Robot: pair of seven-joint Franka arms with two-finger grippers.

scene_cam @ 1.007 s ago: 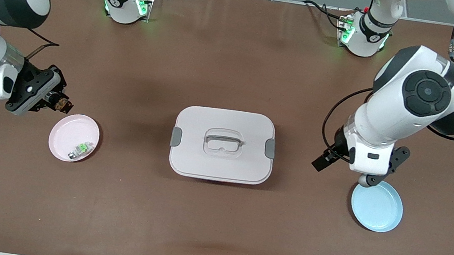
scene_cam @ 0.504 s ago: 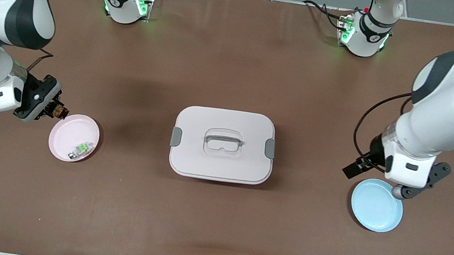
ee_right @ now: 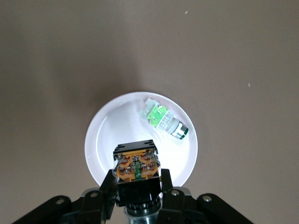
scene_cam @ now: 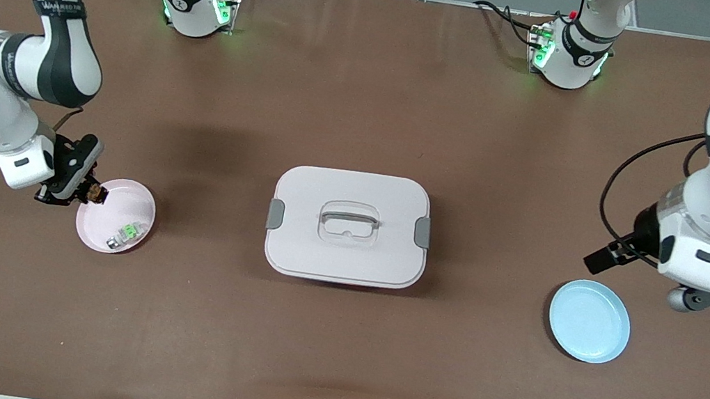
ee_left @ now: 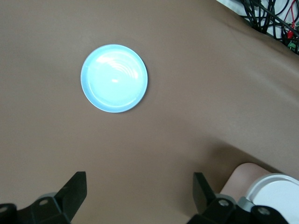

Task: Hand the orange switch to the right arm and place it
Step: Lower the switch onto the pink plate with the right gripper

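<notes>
My right gripper [scene_cam: 90, 191] is shut on the orange switch [ee_right: 136, 167], a small black block with an orange face and a silvery end. It hangs over the rim of the pink plate [scene_cam: 107, 212] at the right arm's end of the table. The right wrist view shows the same plate [ee_right: 100, 140] under the switch. My left gripper [ee_left: 139, 191] is open and empty, up over bare table beside the blue plate [scene_cam: 590, 323]; that plate [ee_left: 114, 78] shows empty in the left wrist view.
A clear-and-silver part with a green centre [scene_cam: 126, 234] lies in the pink plate. A pale lidded box [scene_cam: 349, 225] with a handle sits mid-table. Both arm bases [scene_cam: 196, 1] [scene_cam: 568, 55] stand along the table's edge farthest from the front camera.
The right gripper has carried the orange switch down toward the pink plate and over its rim. The left gripper has moved toward the table's end.
</notes>
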